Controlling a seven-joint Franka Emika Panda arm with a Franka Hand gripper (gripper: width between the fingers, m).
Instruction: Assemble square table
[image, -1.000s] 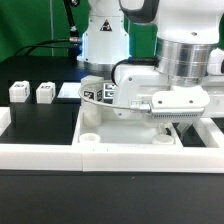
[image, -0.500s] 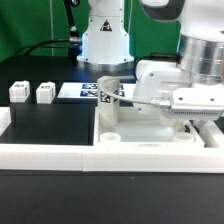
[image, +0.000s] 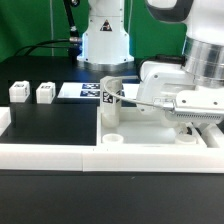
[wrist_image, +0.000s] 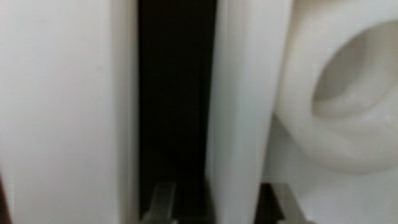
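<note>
Wrist view: one wall of the table top (wrist_image: 249, 90) runs up the frame between the fingers of the gripper (wrist_image: 214, 203); I can't tell if they squeeze it.

Black table (image: 50, 125): one leg (image: 18, 92) and a second leg (image: 45, 93) side by side at ten o'clock, just apart. Marker board (image: 88, 90) lies flat near twelve. Top (image: 150, 128) at four, against the low white wall (image: 50, 156) running along six.
</note>
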